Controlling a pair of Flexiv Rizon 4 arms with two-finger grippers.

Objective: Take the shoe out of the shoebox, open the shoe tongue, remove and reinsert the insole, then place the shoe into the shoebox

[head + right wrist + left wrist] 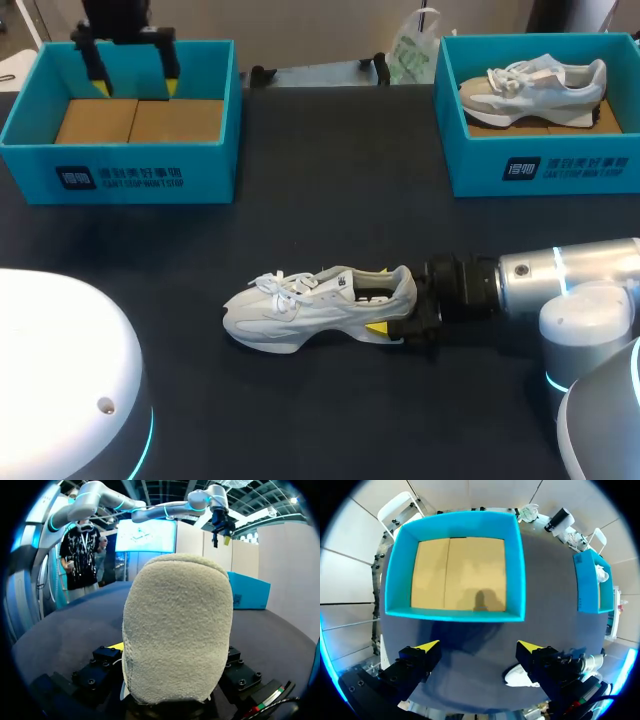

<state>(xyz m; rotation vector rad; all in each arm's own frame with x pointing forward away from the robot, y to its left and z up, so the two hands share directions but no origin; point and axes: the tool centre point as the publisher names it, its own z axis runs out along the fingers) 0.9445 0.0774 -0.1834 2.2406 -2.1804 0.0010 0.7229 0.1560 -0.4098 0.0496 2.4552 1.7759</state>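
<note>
Yellow tips of your right gripper (pixel 392 312) clamp the heel of the white sneaker (pixel 300 305), out on the table (pixel 300 420). Your left gripper (pixel 136 87) hangs wide open over the empty shoebox (pixel 120 175). Likely step: tongue opening. Next, bring the left gripper to the laces while the right steadies the heel.

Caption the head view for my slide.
Right gripper holds a white shoe by its heel; left gripper hovers over an empty blue shoebox.
</note>
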